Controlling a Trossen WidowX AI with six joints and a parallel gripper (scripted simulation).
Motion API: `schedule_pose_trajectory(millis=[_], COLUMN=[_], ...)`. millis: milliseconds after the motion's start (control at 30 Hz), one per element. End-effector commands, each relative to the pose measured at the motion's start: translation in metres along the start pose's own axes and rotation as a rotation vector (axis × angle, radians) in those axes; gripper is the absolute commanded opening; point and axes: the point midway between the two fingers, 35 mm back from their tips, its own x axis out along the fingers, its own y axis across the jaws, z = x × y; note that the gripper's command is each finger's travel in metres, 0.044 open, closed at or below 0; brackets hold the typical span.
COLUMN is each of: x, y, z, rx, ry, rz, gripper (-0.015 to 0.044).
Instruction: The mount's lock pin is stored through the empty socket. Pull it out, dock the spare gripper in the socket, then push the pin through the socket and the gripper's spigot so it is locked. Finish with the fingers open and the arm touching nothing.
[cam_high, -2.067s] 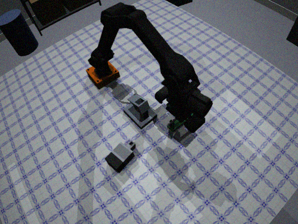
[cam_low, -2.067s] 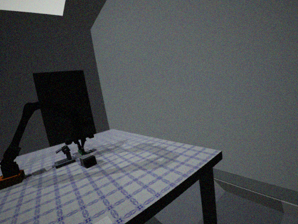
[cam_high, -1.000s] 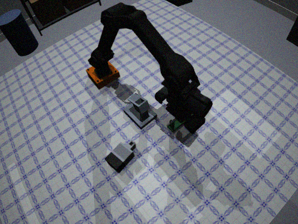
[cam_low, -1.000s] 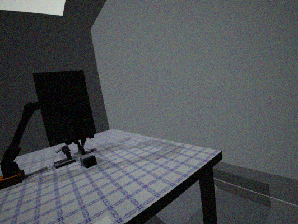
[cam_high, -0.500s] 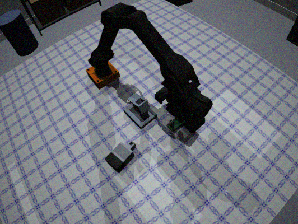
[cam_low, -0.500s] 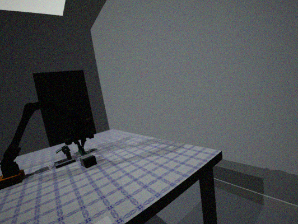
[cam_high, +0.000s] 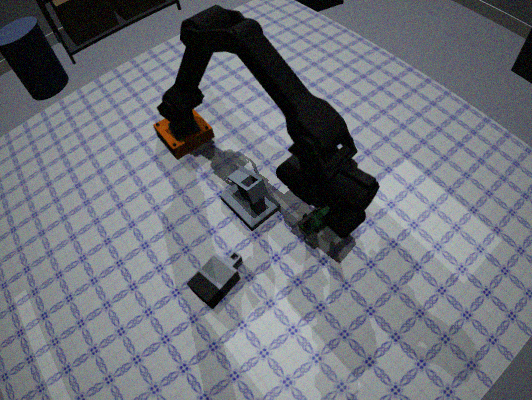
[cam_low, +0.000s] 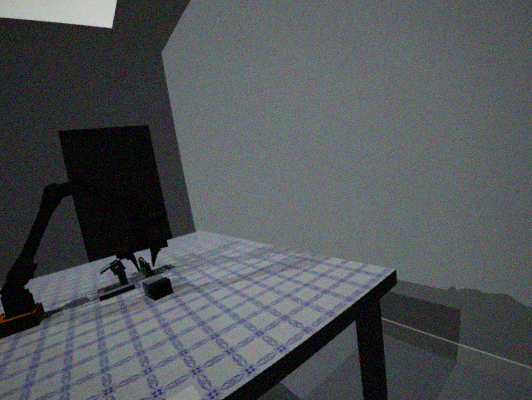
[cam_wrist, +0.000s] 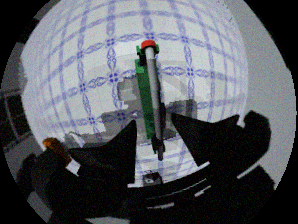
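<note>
The lock pin (cam_wrist: 155, 95), a grey rod with a red end, lies along a green holder (cam_wrist: 145, 97) (cam_high: 316, 219) (cam_low: 144, 270) in the wrist view. My gripper (cam_wrist: 153, 119) (cam_low: 145, 268) is open, with one fingertip on each side of the pin and a gap to both. Its fingers are mostly hidden in the top view. The mount (cam_high: 256, 196) (cam_low: 120, 276) stands upright on its base plate, and its square top opening looks empty. The spare gripper (cam_high: 214, 278) (cam_low: 157, 288), a grey and black block with a small spigot (cam_high: 236, 258), lies on the table apart from the mount.
The orange arm base (cam_high: 185, 137) (cam_low: 22, 320) stands behind the mount in the top view. The mount is between that base and the green holder. The checked tablecloth (cam_high: 367, 310) (cam_low: 300, 300) covers the table. A blue bin (cam_high: 35, 60) stands beyond the table.
</note>
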Motion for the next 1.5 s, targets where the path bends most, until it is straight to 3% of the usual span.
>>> schedule_pose_trajectory(millis=[0,100,1467], x=[-0.006,-0.014,-0.085], y=[0.000,0.002,0.010], z=[0.001,0.001,0.009], rx=[0.000,0.001,0.027], ry=[0.000,0.001,0.009], rz=[-0.001,0.006,0.067], gripper=[0.0368,0.0440,0.0440])
